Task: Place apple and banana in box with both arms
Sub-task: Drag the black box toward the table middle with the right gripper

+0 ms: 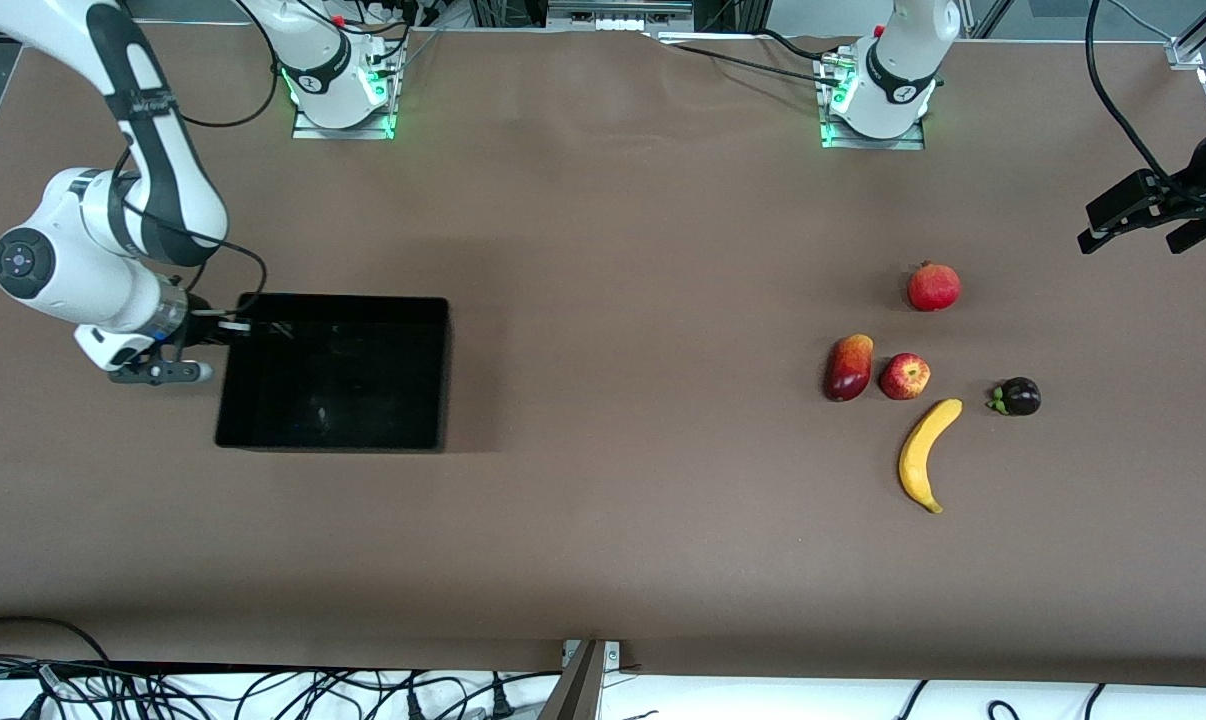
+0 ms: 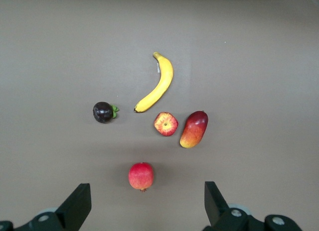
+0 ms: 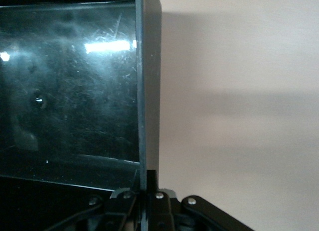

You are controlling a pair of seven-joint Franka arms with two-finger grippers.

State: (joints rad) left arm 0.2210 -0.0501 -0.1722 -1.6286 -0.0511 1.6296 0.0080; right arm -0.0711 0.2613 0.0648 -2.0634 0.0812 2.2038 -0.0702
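The apple (image 1: 904, 376) (image 2: 166, 124) lies on the table toward the left arm's end. The yellow banana (image 1: 925, 455) (image 2: 157, 84) lies beside it, nearer to the front camera. My left gripper (image 1: 1133, 235) (image 2: 147, 197) hangs open and empty in the air over that end of the table, apart from the fruit. The black box (image 1: 443, 370) (image 3: 148, 81) sits toward the right arm's end and holds nothing. My right gripper (image 1: 235, 325) (image 3: 148, 183) is low at the box's end wall, shut on that thin wall.
Three other fruits lie round the apple: a larger round red fruit (image 1: 933, 286) (image 2: 141, 176) farther from the front camera, a dark-red-and-orange oval fruit (image 1: 849, 367) (image 2: 194, 129) beside it, and a small dark purple fruit (image 1: 1017, 396) (image 2: 103, 112) near the banana.
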